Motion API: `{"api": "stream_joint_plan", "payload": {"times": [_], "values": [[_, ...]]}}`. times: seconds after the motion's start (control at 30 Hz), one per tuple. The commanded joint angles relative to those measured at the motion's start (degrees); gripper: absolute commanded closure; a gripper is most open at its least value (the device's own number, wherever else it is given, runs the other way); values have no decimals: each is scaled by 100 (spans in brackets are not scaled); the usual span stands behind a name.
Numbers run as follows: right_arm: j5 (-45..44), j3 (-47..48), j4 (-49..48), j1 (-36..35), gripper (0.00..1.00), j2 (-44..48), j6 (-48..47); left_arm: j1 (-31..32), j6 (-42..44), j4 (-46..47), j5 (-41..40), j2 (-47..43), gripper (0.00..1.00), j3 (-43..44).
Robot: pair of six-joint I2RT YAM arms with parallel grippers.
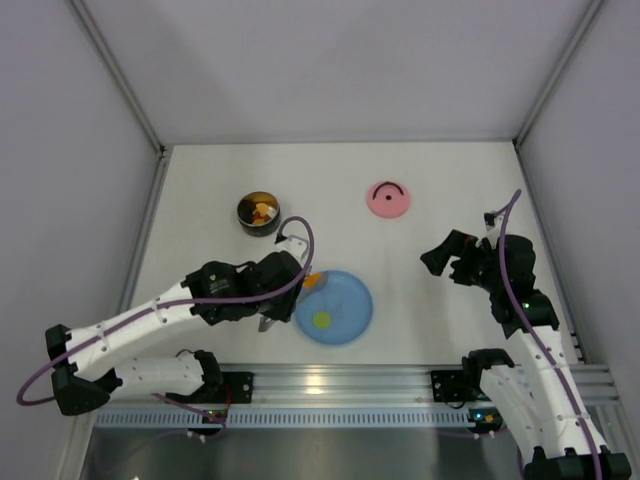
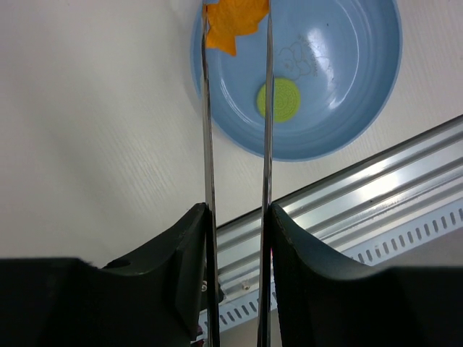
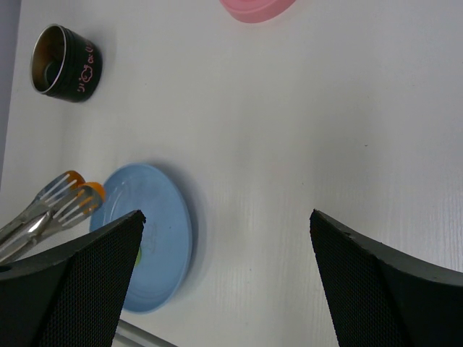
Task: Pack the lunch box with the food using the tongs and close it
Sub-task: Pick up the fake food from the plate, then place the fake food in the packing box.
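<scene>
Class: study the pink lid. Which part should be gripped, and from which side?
Grip the dark arched handle on top of the pink lid, coming straight down from above. The lid lies flat, handle up, and its low rim probably offers little to pinch from the side.

Stretches the left arm (image 1: 150, 320) low and forward from its base, slanting right, wrist bent down. Clamps the left gripper (image 2: 239, 213) on the tongs (image 2: 267, 108), its fingers (image 2: 184, 246) pressing the two slim arms in from either side. Lifts the right arm (image 1: 540, 340) steeply from its base, elbow folded, wrist turned left. Spreads the right gripper (image 3: 228, 217) wide open.
</scene>
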State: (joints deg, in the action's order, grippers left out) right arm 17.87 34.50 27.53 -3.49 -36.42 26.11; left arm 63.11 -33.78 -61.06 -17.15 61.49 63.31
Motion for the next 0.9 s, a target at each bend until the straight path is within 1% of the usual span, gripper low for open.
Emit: {"api": "stream_joint_plan", "payload": {"times": [0.0,0.07,0.17,0.23,0.27,0.3,0.33,0.37,0.4,0.57,0.7,0.83,0.87], "values": [[6,92,-160,85,4,4,-44,17,-76,94,-473,-111,61,375],[33,92,-178,85,4,-14,-36,-18,-76,42,-605,-68,61,533],[50,109,-195,85,4,-23,-18,-272,37,-73,-825,73,61,761],[50,118,-187,85,4,-23,-18,-719,187,41,-730,82,61,849],[50,127,-186,94,4,-31,-18,-939,422,102,-616,82,61,946],[50,127,-186,85,4,-23,-35,-1489,538,216,-467,73,62,1007],[50,118,-178,85,4,-31,-36,-1773,661,269,-169,73,61,1060],[50,118,-178,85,4,-31,-36,-2063,871,331,-44,73,61,1165],[50,118,-169,85,4,-23,-44,-2571,960,401,87,117,61,1227],[85,74,-221,94,4,-22,-18,-3654,1172,867,623,486,61,1421],[68,83,-178,94,4,4,-53,-4218,1163,1253,1028,889,61,1369],[59,74,-134,85,4,12,-123,-4395,1119,1465,1170,1206,60,1377],[59,66,-125,94,4,13,-124,-4404,1119,1535,1170,1250,58,1368]]}}
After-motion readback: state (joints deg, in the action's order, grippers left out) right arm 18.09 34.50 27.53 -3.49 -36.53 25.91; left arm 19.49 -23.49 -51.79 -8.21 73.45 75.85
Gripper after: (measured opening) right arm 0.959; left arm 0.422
